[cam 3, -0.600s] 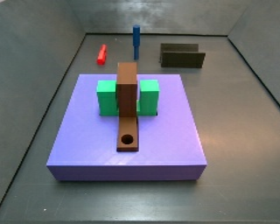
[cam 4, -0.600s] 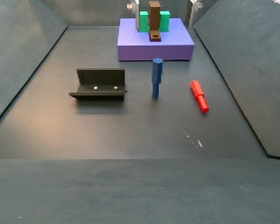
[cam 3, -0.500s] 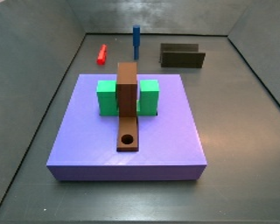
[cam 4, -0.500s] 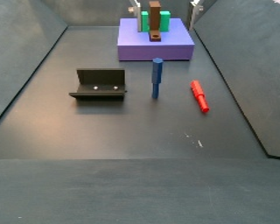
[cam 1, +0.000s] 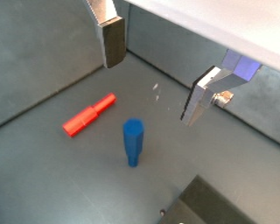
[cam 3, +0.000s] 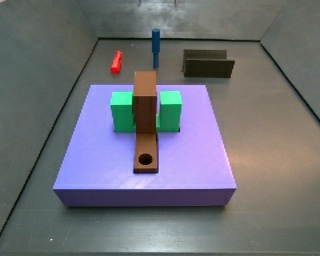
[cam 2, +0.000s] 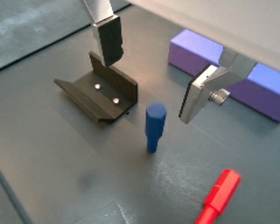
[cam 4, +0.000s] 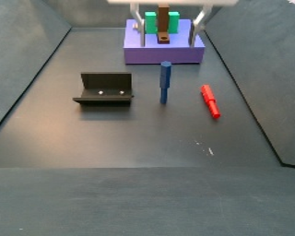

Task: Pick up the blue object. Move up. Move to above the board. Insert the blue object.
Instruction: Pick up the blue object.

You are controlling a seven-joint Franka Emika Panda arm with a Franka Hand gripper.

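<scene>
The blue object (cam 4: 165,82) is a thin blue peg standing upright on the dark floor, between the fixture and the red stick; it also shows in a side view (cam 3: 156,45). My gripper (cam 4: 169,26) is open and empty, high above the floor. In both wrist views the peg (cam 1: 133,140) (cam 2: 154,127) stands below and slightly off the gap between the fingers (cam 1: 112,39) (cam 2: 202,92). The board (cam 3: 147,120) is a brown plank standing between two green blocks (cam 3: 124,111) on the purple slab (cam 3: 190,150), with its round hole (cam 3: 147,160) near one end.
A small red stick (cam 4: 210,100) lies on the floor beside the peg. The fixture (cam 4: 106,89) stands on the peg's other side. Grey walls enclose the floor on the sides.
My gripper has come lower into a side view; its white body and both fingers now show at the top. The peg, the red stick and the board have not moved.
</scene>
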